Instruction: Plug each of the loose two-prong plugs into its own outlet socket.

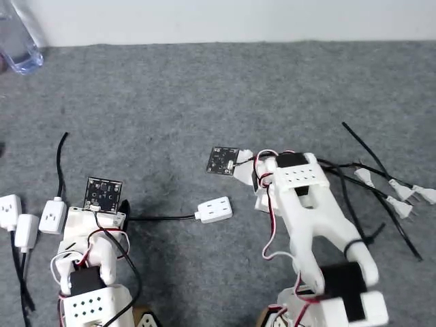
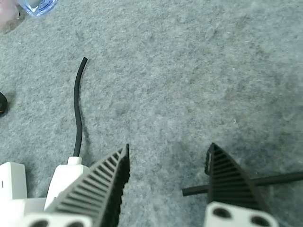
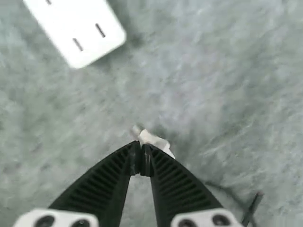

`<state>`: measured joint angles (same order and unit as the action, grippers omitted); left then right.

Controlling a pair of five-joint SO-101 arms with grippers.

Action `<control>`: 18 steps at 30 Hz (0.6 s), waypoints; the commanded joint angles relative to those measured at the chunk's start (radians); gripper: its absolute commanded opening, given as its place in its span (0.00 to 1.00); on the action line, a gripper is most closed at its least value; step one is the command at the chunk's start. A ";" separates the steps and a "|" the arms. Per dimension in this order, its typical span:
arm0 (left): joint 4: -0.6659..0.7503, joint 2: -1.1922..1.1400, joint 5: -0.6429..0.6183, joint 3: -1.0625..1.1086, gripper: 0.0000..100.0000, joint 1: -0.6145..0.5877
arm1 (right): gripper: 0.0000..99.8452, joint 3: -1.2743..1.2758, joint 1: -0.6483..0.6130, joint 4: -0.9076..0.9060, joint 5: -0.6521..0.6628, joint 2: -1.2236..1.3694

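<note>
In the right wrist view my right gripper (image 3: 141,160) is shut on a small white two-prong plug (image 3: 151,139), held just above the grey carpet. A white outlet socket (image 3: 78,28) with two slots lies a short way beyond it. In the high view that socket (image 1: 214,210) lies in the middle, its black cord running toward the left arm. My left gripper (image 2: 168,151) hangs open over bare carpet with nothing between its fingers (image 2: 106,182). Beside it lies a white outlet (image 2: 66,176) with a black cord (image 2: 78,109). Several loose plugs (image 1: 402,192) on black cords lie at the right.
More white outlets (image 1: 27,221) are grouped at the left edge beside the left arm. A clear plastic bottle (image 1: 17,44) stands at the far left corner. A black cord (image 2: 270,180) crosses the carpet next to the left gripper. A pale wall borders the carpet at the back.
</note>
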<state>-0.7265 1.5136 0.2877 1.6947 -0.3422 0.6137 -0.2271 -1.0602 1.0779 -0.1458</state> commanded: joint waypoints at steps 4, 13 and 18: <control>-0.006 0.012 0.011 -0.005 0.25 0.003 | 0.01 -0.071 0.010 -0.015 -0.230 -0.214; -0.028 0.012 0.011 -0.005 0.25 0.003 | 0.01 -0.018 0.071 -0.208 -0.252 -0.392; -0.026 0.012 0.011 -0.005 0.25 0.002 | 0.01 0.086 0.156 -0.249 -0.035 -0.395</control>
<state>-0.7511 1.5136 0.2877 1.6947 -0.3422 0.6720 -0.1151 -1.2935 0.9321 -0.5140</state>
